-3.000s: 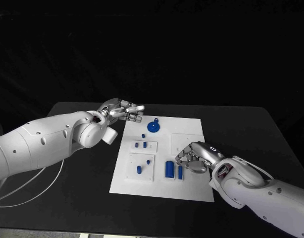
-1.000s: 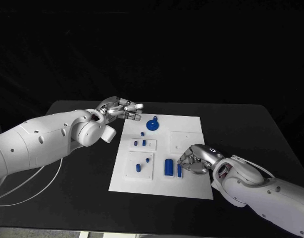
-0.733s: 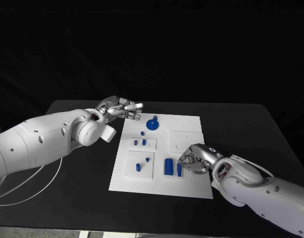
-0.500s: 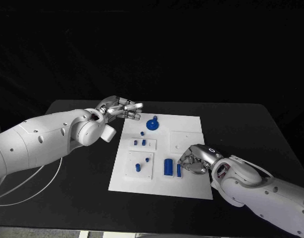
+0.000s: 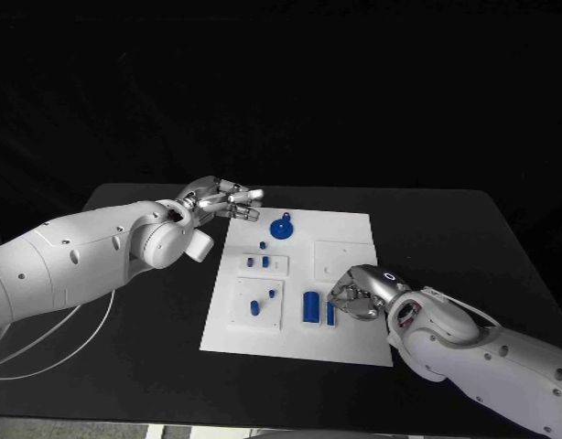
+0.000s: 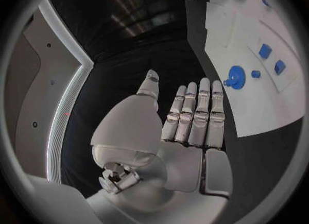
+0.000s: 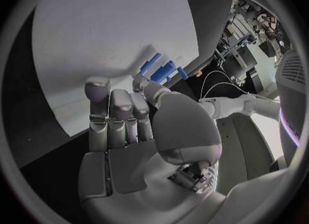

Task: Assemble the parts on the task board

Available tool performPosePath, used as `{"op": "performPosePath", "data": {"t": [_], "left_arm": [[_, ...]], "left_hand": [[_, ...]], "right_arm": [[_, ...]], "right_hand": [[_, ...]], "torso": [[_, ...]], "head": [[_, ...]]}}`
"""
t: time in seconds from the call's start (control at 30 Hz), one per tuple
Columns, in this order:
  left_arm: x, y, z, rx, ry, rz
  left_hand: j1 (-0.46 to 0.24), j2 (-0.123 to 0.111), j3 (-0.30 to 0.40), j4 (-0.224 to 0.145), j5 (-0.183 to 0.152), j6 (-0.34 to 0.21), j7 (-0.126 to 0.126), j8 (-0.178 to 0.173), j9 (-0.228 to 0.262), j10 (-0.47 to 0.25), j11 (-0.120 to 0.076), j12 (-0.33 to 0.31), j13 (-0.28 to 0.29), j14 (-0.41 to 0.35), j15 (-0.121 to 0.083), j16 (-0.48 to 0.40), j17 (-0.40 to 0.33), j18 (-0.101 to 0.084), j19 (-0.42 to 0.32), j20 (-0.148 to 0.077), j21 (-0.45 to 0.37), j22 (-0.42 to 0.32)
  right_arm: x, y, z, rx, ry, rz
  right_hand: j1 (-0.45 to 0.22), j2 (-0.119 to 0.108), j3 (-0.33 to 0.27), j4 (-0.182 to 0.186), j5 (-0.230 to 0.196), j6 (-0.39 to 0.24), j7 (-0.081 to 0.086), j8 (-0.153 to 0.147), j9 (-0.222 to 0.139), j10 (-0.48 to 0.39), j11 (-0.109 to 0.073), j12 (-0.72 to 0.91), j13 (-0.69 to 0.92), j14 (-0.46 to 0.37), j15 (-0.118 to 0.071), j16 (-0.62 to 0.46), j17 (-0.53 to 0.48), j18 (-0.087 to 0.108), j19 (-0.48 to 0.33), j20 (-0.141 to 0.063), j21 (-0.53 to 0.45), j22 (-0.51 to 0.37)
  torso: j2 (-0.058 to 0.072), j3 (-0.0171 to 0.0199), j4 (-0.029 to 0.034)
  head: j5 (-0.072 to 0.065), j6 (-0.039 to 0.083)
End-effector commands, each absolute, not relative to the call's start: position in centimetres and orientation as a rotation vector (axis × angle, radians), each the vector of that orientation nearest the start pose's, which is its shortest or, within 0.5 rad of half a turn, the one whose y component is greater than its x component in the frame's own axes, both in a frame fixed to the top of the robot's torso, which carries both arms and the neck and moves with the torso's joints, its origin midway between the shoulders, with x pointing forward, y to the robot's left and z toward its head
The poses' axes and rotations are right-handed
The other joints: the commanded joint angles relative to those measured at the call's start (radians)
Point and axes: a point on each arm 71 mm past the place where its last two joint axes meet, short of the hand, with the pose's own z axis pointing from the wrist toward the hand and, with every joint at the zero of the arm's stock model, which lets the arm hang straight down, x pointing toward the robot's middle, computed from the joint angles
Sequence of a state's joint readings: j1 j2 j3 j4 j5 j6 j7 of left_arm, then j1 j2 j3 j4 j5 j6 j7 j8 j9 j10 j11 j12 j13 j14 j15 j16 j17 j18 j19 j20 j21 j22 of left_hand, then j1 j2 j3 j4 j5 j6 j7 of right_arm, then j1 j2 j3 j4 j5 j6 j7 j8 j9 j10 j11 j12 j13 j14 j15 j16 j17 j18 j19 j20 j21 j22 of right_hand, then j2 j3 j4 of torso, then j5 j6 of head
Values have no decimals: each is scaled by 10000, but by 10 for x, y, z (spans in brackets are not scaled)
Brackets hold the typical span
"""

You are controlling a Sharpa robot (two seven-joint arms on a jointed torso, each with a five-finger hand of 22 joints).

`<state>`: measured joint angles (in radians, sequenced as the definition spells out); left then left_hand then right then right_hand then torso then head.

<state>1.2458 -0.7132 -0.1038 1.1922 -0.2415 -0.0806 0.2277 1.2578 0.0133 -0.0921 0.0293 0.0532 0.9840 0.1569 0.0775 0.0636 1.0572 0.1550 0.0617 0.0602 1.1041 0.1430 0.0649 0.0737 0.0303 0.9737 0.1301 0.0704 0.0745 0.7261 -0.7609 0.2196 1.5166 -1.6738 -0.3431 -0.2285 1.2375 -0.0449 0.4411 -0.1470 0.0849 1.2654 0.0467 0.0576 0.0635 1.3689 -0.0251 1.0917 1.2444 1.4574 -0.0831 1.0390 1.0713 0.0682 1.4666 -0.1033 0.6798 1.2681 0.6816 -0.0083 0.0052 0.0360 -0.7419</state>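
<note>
Head view, left hand: the left hand (image 5: 224,200) hovers off the far left corner of the task board (image 5: 355,343), fingers apart, holding nothing.
Head view, right hand: the right hand (image 5: 361,293) is curled over the board's near right part, beside the tall blue parts (image 5: 311,308).
Left wrist view: fingers (image 6: 195,113) straight and side by side, palm bare, round blue part (image 6: 236,76) ahead on the board.
Right wrist view: fingers (image 7: 116,110) bent toward the blue parts (image 7: 161,70); whether it grips one, I cannot tell.

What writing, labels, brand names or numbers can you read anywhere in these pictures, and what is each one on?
None can be read.
The task board, the blue parts and the table show no writing.
The right hand bears a small ring-shaped mark on its back in the head view; whether it is a sign or a letter cannot be told.
The left hand shows no label.
</note>
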Motion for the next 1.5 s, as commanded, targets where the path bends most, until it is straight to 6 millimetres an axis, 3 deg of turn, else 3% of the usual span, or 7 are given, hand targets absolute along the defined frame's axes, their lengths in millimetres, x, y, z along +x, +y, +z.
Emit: {"op": "performPosePath", "data": {"t": [0.03, 0.37, 0.67, 1.03, 1.17, 1.4, 1.5], "left_arm": [[540, 228, -204, -8824, 17145, -13696], [540, 229, -204, -8826, 17092, -13673], [544, 233, -203, -9301, 16699, -13654], [558, 248, -203, -10677, 15341, -13334], [567, 254, -203, -10945, 14868, -13158], [579, 262, -203, -11265, 14183, -12986], [582, 263, -203, -11321, 14044, -12970]], "left_hand": [[0, 69, -53, 30, -11, -38, 10, 0, -2, -77, -5, -4, 17, -74, 10, -22, 6, 88, -61, -3, 35, -6], [-3, 77, -57, 28, -11, -91, 27, -18, -4, -75, -3, -4, 17, -73, 11, -23, 6, 92, -56, -5, 37, -6], [2, 64, -59, 11, -8, -77, 16, 8, 0, -56, -8, -1, 18, -57, 6, -21, 10, 85, -72, -2, 29, -9], [177, 126, -17, -97, 10, -18, -135, 33, -2, 9, -124, -7, 15, -253, -19, -37, -31, 36, -211, 12, 25, -14], [255, 156, -26, -160, 14, -123, -252, -7, -11, -418, -200, -19, -5, -397, -88, -41, -34, 74, -217, 48, 35, -9], [272, 179, -37, -215, 10, -886, -463, -92, -38, -906, -392, -23, -19, -878, -180, -53, -93, 337, -308, 304, 33, -10], [275, 193, -37, -241, 7, -903, -478, -87, -44, -948, -426, -24, -21, -961, -174, -55, -90, 551, -341, 462, 44, -5]], "right_arm": [[417, -176, -313, -59, 18193, 5862], [420, -181, -304, 922, 17517, 6509], [445, -201, -275, 4188, 17092, 8269], [525, -262, -254, 9147, 15594, 10175], [544, -277, -254, 10118, 14857, 10528], [561, -283, -262, 11537, 14272, 11801], [563, -285, -263, 11739, 14108, 12126]], "right_hand": [[-39, -197, -136, 154, -7, 53, -40, 57, 15, 3, -94, -42, 0, -6, -38, 26, -13, -5, 514, -48, 37, -10], [11, -496, -198, 686, 282, -216, 19, 42, -1, -34, -60, -132, -40, -20, -65, -41, -72, 7, 506, -83, -49, -93], [-93, -639, -1236, 1223, 1091, -1150, 271, 50, -3, -324, 66, -430, -212, -93, -18, -287, -218, 165, 464, -34, -365, -271], [459, 57, -2120, 53, 1322, -1459, 455, 48, -7, -1990, 163, -3981, -3248, -1151, 148, -2701, -1932, 335, -364, 166, -4061, -2274], [381, 278, -1866, -282, 1340, -1671, 658, 31, -13, -2327, 485, -6827, -6460, -2314, 578, -4901, -3562, 192, -1655, 545, -5695, -3885], [-221, 369, -1203, -175, 1358, -3602, 778, -13, -59, -2775, 1590, -10219, -11856, -3372, 1909, -9760, -7810, 115, -4838, 2047, -6115, -8681], [-91, 491, -1544, -33, 1462, -3197, 903, -3, -47, -3147, 1590, -10297, -11895, -3403, 1993, -9745, -10110, 667, -4892, 2633, -6062, -11275]], "torso": [[-6, -1, 0], [-11, 4, -10], [-93, -58, -48], [-517, -177, -120], [-620, -149, -124], [-772, -93, -209], [-810, -55, -204]], "head": [[0, 12], [-19, 40], [-205, 338], [-422, 1037], [-436, 1273], [-354, 1593], [-340, 1672]]}}
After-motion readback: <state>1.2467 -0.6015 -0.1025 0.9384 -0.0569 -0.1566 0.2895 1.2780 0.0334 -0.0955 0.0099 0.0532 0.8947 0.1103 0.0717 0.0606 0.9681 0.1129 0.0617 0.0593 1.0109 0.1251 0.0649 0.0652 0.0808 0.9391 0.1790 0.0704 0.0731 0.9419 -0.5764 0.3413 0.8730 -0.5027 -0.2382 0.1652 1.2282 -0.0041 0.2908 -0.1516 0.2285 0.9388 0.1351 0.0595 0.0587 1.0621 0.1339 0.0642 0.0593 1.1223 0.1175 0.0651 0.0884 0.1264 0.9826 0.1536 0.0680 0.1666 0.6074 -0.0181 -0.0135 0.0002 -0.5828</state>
